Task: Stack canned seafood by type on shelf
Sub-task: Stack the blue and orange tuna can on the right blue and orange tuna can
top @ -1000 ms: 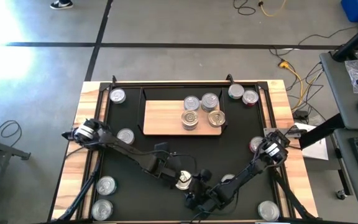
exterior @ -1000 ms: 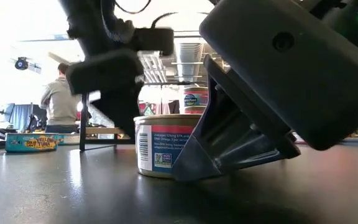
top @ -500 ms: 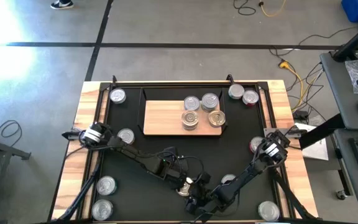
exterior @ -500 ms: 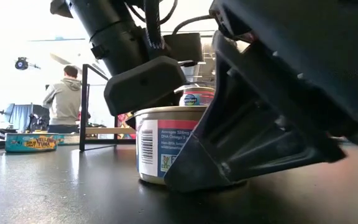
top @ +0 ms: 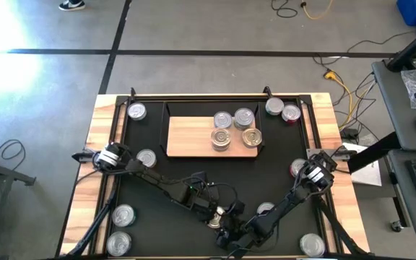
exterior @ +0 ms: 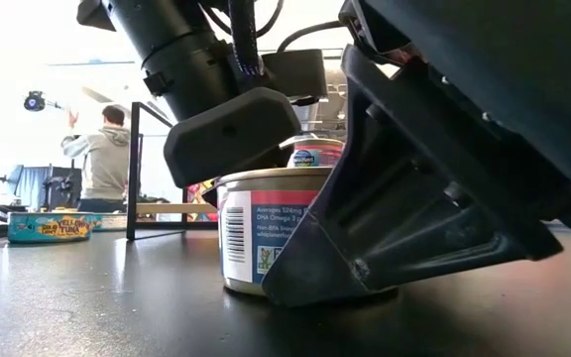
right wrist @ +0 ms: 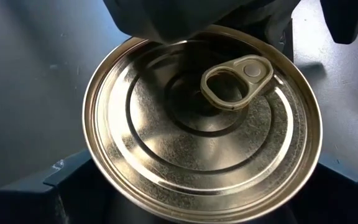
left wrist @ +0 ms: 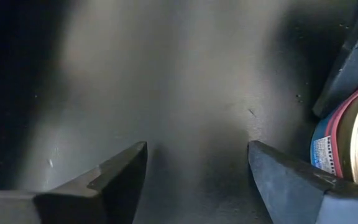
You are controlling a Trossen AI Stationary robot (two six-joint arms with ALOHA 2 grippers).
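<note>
In the lower middle of the high view, the left gripper (top: 206,209) is hovering with jaws open and empty just beside the can (top: 215,214), risking a knock. The right gripper (top: 231,230) is straddling that can; whether its jaws are clamping is unclear, so a lift toward the shelf (top: 193,137) could slip.

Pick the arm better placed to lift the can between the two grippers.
Right. The right gripper has its fingers on both sides of the can; the left gripper is open over bare mat, can beside it.
</note>
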